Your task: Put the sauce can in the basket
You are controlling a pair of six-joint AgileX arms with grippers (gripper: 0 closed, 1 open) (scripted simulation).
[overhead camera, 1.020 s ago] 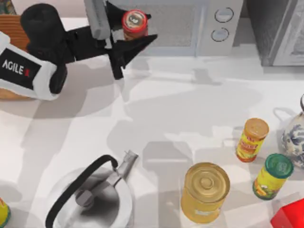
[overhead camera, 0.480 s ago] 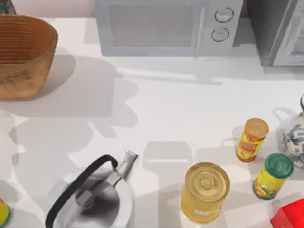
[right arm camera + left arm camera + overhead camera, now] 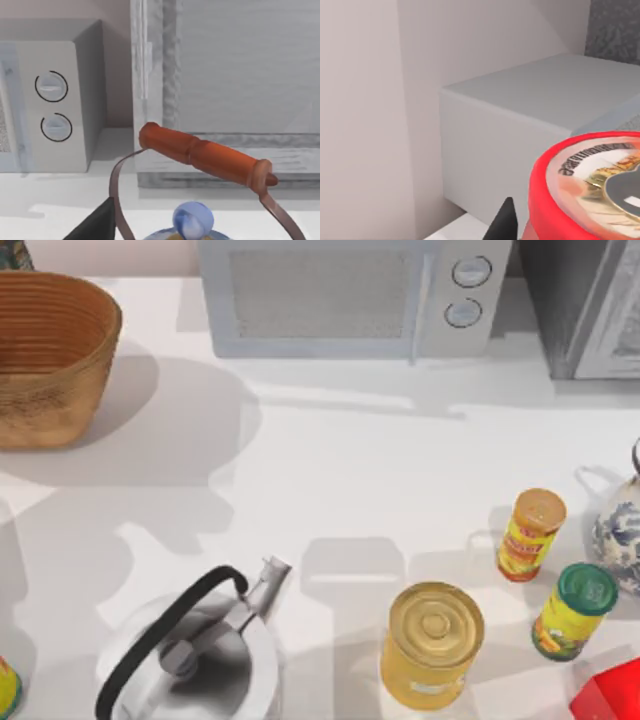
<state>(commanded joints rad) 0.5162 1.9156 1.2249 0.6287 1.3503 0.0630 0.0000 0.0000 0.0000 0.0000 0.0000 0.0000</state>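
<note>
Close up in the left wrist view, the sauce can [image 3: 592,187] is seen by its red rim and printed silver top, with one dark fingertip [image 3: 504,226] of the left pincer just beside it; whether the can is gripped by that pincer cannot be told. Behind the can, the grey top of the microwave [image 3: 520,145] is seen against a pale wall.

From above, the basket [image 3: 52,355] is found at the far left of the white table [image 3: 400,480], upright and open at the top. The microwave [image 3: 345,295] is set along the far edge, at the middle. A steel kettle [image 3: 190,655] with a black handle is placed at the near left. A large gold can [image 3: 432,643] stands at the near middle, with an orange-lidded jar [image 3: 530,533] and a green-lidded jar [image 3: 574,610] to its right, and a blue-and-white teapot [image 3: 620,525] at the right edge.

In the right wrist view, one dark finger [image 3: 95,224] of the right pincer is seen just beside the teapot's red-brown handle [image 3: 207,155] and blue lid knob [image 3: 192,220]; its state cannot be told.
</note>
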